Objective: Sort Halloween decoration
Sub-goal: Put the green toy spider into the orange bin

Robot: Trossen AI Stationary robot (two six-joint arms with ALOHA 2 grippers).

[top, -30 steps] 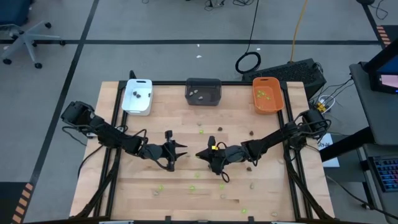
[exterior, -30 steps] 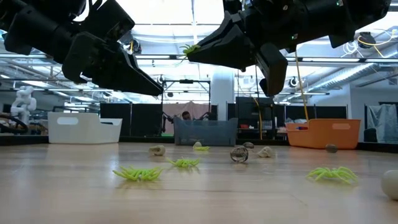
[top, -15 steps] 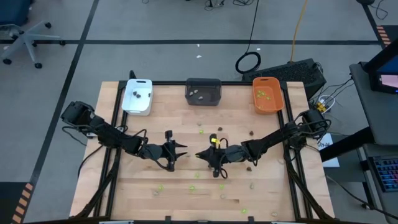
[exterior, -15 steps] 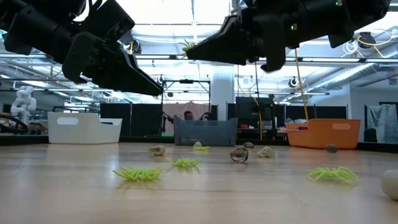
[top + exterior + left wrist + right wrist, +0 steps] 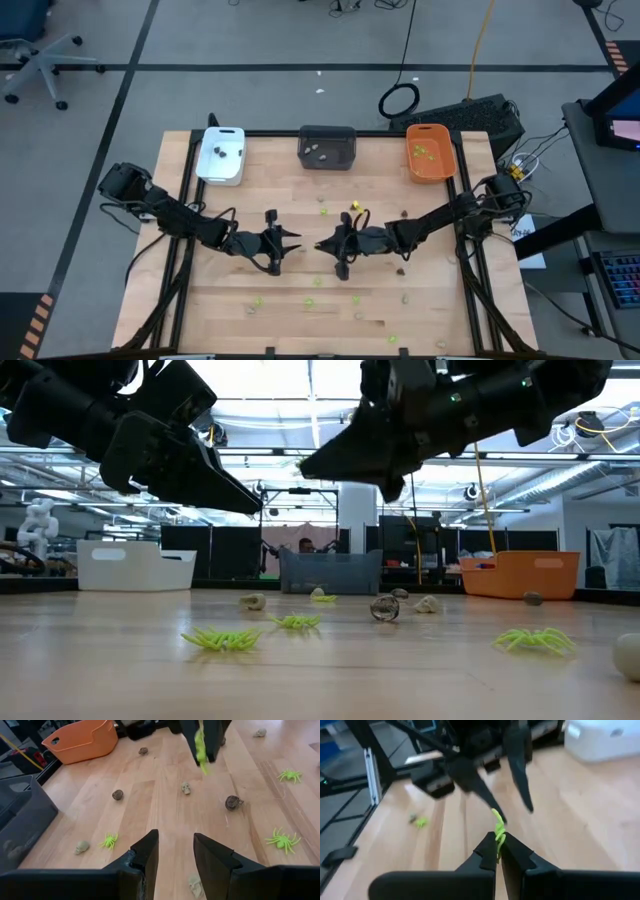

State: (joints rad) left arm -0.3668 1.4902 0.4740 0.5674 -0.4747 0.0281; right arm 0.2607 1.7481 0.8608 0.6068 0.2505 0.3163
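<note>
**Right gripper is holding a lime green spider above the table**

The right gripper (image 5: 326,245) is hanging near the centre of the high view, its fingers pressed together on a lime green spider (image 5: 498,831). The left gripper (image 5: 290,241) is waiting just to its left, its fingers (image 5: 146,854) standing partly apart and holding nothing. Other green spiders (image 5: 222,639), small beige skulls (image 5: 186,788) and dark pieces (image 5: 118,795) are lying scattered on the wooden table (image 5: 430,300). At the top edge of the table, the white tray (image 5: 221,155), the dark grey tray (image 5: 328,147) and the orange tray (image 5: 430,153) are standing in a row.
</note>
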